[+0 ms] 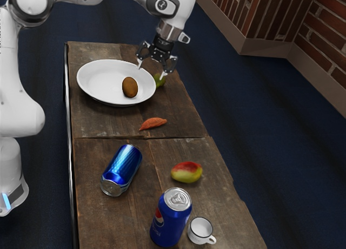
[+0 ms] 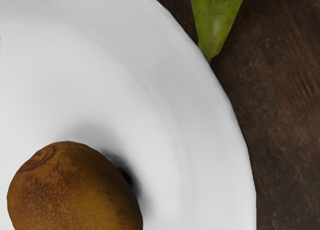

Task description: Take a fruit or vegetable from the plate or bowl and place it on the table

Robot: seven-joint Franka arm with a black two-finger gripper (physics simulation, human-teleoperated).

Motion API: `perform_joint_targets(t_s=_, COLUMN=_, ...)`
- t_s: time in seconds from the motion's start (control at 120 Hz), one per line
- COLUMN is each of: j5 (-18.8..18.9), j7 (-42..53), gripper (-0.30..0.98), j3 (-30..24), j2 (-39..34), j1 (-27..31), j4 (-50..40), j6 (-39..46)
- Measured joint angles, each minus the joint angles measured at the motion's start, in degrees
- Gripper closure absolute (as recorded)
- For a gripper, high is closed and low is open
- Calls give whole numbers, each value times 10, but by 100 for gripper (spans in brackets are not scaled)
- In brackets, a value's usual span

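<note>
In the exterior view my gripper (image 1: 152,70) is open, its fingers spread wide above the plate's rim at the exterior view's right, with nothing between them that I can make out. A brown kiwi-like fruit (image 1: 130,87) lies inside the white plate (image 1: 100,81). A green fruit (image 1: 159,80) rests on the wooden table (image 1: 108,123) just outside the rim, partly behind a fingertip. The wrist view has the brown fruit (image 2: 75,190) in the white plate (image 2: 150,120) and the green fruit's pointed end (image 2: 215,22) beyond the rim.
An orange sweet-potato-like item (image 1: 153,123) lies near the plate. Farther along the table are a blue can on its side (image 1: 122,169), a red-yellow mango (image 1: 187,172), an upright Pepsi can (image 1: 171,219) and a small white mug (image 1: 200,231). A brick wall (image 1: 319,32) stands behind.
</note>
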Motion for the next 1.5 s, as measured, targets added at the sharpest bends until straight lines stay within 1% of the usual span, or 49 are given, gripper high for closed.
perform_joint_targets(t_s=0.1, j5=-3, j7=-13, gripper=0, j3=7, j2=-1, j1=8, j4=-4, j6=15)
perform_joint_targets(t_s=0.242, j5=24, j7=-51, gripper=0, j3=-24, j2=6, j1=25, j4=-39, j6=44)
perform_joint_targets(t_s=0.283, j5=31, j7=-63, gripper=0, j3=-30, j2=6, j1=49, j4=-43, j6=50)
perform_joint_targets(t_s=0.317, j5=36, j7=-72, gripper=0, j3=-44, j2=6, j1=78, j4=-52, j6=55)
perform_joint_targets(t_s=0.392, j5=44, j7=-92, gripper=0, j3=-114, j2=6, j1=183, j4=-99, j6=69)
perform_joint_targets(t_s=0.442, j5=51, j7=-107, gripper=0, j3=-142, j2=6, j1=220, j4=-128, j6=78)
perform_joint_targets(t_s=0.5, j5=58, j7=-124, gripper=0, j3=-156, j2=6, j1=234, j4=-151, j6=86)
perform_joint_targets(t_s=0.633, j5=69, j7=-164, gripper=0, j3=-197, j2=7, j1=229, j4=-178, j6=97)
perform_joint_targets(t_s=0.733, j5=73, j7=-191, gripper=0, j3=-214, j2=7, j1=237, j4=-194, j6=101)
perform_joint_targets(t_s=0.833, j5=79, j7=-212, gripper=0, j3=-276, j2=5, j1=301, j4=-223, j6=104)
perform_joint_targets(t_s=0.992, j5=82, j7=-239, gripper=0, j3=-314, j2=-2, j1=382, j4=-276, j6=117)
perform_joint_targets(t_s=1.125, j5=82, j7=-257, gripper=0, j3=-340, j2=-3, j1=395, j4=-301, j6=130)
perform_joint_targets(t_s=1.233, j5=81, j7=-270, gripper=1, j3=-346, j2=-3, j1=396, j4=-310, j6=136)
perform_joint_targets(t_s=1.383, j5=81, j7=-284, gripper=1, j3=-337, j2=-2, j1=397, j4=-324, j6=145)
perform_joint_targets(t_s=1.5, j5=82, j7=-289, gripper=2, j3=-310, j2=-2, j1=393, j4=-324, j6=155)
